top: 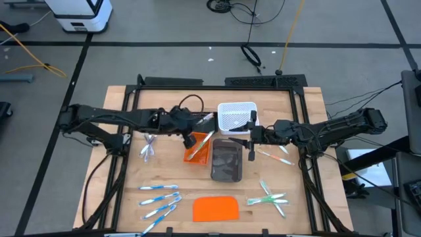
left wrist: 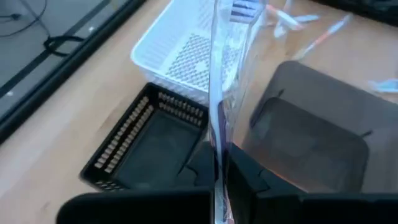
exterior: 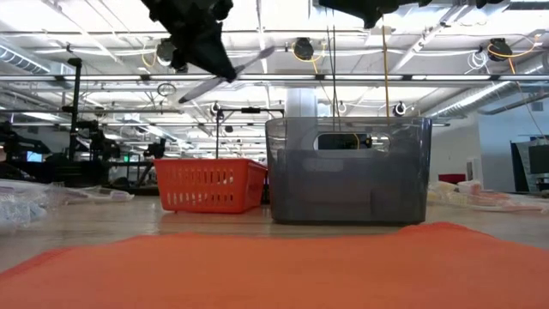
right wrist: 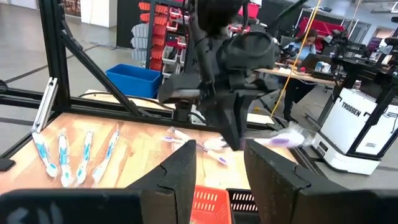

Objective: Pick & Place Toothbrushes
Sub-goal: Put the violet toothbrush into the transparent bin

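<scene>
The left hand (top: 191, 139) is pinching a packaged toothbrush (top: 203, 141) over the orange tray (top: 197, 155), long axis slanting up toward the white basket (top: 236, 116), while the right hand (top: 250, 136), fingers spread, hovers above the wooden counter (top: 118, 191).

Four small baskets: one white (top: 236, 116), one black (left wrist: 149, 147), one orange (top: 197, 150), one smoky grey (top: 226, 162). One flat orange slab (top: 216, 209). Blue toothbrushes (top: 160, 199): roughly five. Green toothbrushes (top: 270, 197): perhaps four, overlapping and hard to separate. Pink toothbrushes (top: 275, 157): two or three. Pale grey toothbrushes (top: 148, 146): about three, tangled. One packaged toothbrush (top: 206, 139) held above the baskets.
</scene>
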